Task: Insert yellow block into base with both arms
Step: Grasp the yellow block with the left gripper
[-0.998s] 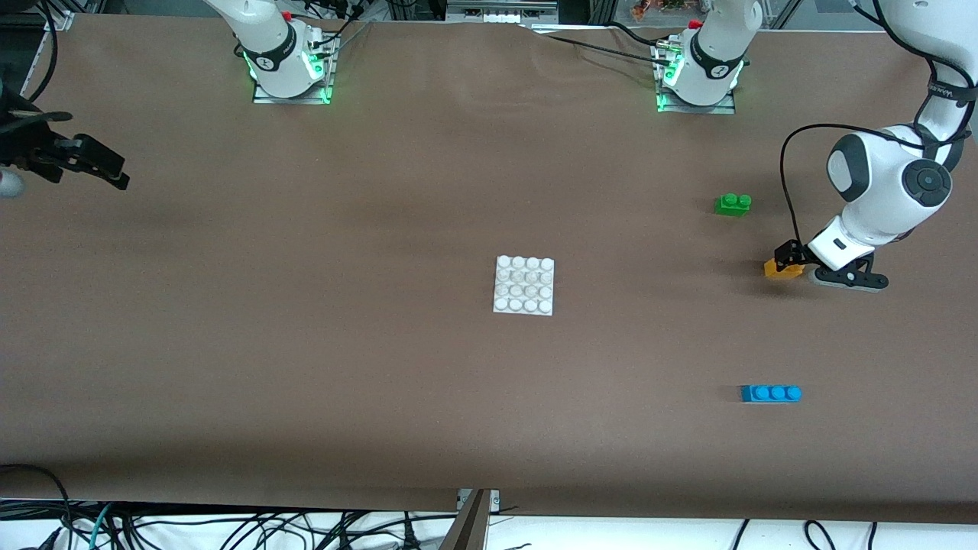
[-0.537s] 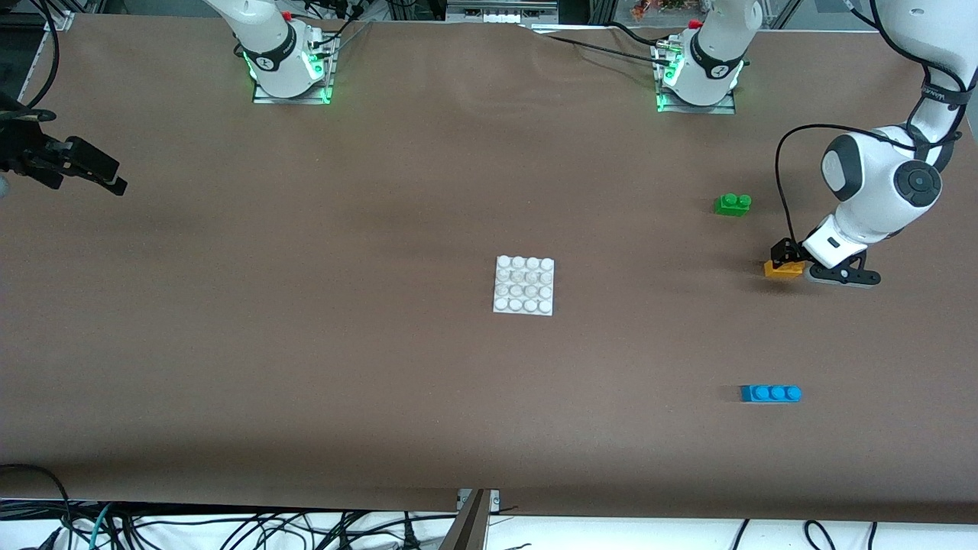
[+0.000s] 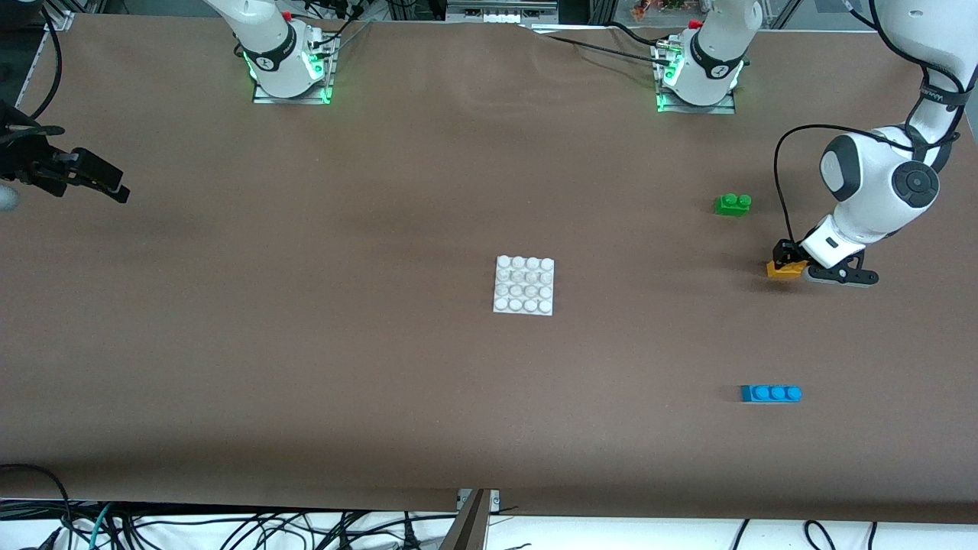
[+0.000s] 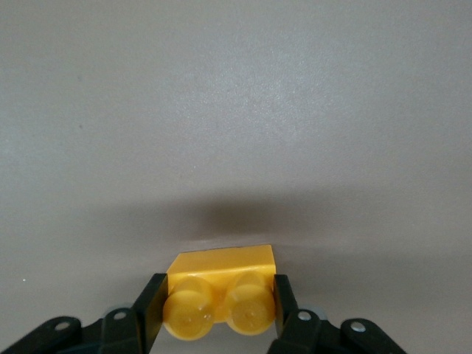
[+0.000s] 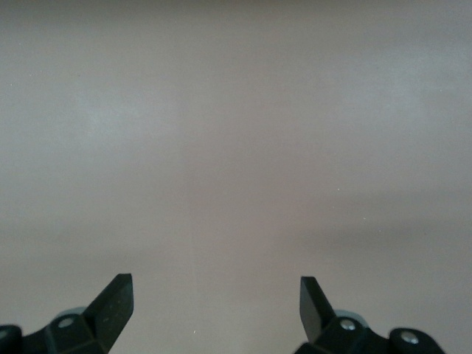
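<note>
Fingers of the left gripper (image 4: 220, 310) clamp the yellow block (image 3: 782, 270) on the desk (image 3: 382, 382), well apart from the base (image 3: 524, 285); a shallow grip risks slipping when lifted. Right gripper (image 5: 216, 302) waits, gaping, empty.

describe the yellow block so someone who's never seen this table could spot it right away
Look toward the left arm's end of the brown table, where three bricks lie. The yellow block sits between the green brick and the blue brick. Alone, it is orange-yellow and clamped in the left gripper.
</note>
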Controlling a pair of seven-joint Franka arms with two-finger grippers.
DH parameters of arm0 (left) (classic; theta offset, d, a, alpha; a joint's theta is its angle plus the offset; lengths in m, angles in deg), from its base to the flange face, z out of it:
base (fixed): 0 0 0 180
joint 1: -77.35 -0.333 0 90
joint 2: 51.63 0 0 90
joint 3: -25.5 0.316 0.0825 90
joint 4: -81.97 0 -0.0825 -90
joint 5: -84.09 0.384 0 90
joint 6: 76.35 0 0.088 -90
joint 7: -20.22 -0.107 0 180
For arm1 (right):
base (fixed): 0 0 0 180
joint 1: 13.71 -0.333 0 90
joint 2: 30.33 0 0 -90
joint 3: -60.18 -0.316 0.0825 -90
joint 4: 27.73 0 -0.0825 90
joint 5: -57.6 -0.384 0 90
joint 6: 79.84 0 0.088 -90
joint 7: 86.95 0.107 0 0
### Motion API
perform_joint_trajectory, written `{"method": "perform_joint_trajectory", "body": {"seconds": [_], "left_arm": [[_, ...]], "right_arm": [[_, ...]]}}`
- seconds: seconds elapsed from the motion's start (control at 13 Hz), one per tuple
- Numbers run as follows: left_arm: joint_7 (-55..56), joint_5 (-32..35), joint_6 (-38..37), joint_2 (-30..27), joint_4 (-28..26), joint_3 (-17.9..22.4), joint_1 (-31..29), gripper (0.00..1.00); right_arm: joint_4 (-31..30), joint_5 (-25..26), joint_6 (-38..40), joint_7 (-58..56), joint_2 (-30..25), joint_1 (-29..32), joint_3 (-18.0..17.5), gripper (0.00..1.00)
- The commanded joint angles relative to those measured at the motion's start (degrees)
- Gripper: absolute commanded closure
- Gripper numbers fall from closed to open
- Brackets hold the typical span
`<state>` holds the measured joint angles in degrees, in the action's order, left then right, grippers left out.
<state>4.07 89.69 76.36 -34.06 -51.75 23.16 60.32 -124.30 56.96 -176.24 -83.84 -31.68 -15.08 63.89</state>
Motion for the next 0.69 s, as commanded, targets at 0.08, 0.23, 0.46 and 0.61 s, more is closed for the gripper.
{"method": "perform_joint_trajectory", "body": {"seconds": [0.08,0.23,0.46,0.61], "left_arm": [[1.38,0.91,-5.73,-4.28,0.21,-1.17,-0.47,0.51],[3.57,0.73,-14.23,-8.50,2.66,-4.06,-0.38,0.51],[5.68,0.30,-30.75,-12.20,10.56,-9.07,-0.38,0.51],[6.91,-5.12,-40.43,-13.08,16.10,-13.55,-0.46,0.50]], "right_arm": [[-0.72,0.90,-0.63,-1.36,-0.67,0.48,-0.37,0.00],[-0.63,0.99,-0.89,-1.36,-0.59,0.48,-0.37,0.00],[-0.46,1.95,-0.98,-1.18,-0.50,0.39,-0.73,0.00],[-0.46,1.95,-0.98,-1.10,-0.50,0.31,-0.81,0.00]]}}
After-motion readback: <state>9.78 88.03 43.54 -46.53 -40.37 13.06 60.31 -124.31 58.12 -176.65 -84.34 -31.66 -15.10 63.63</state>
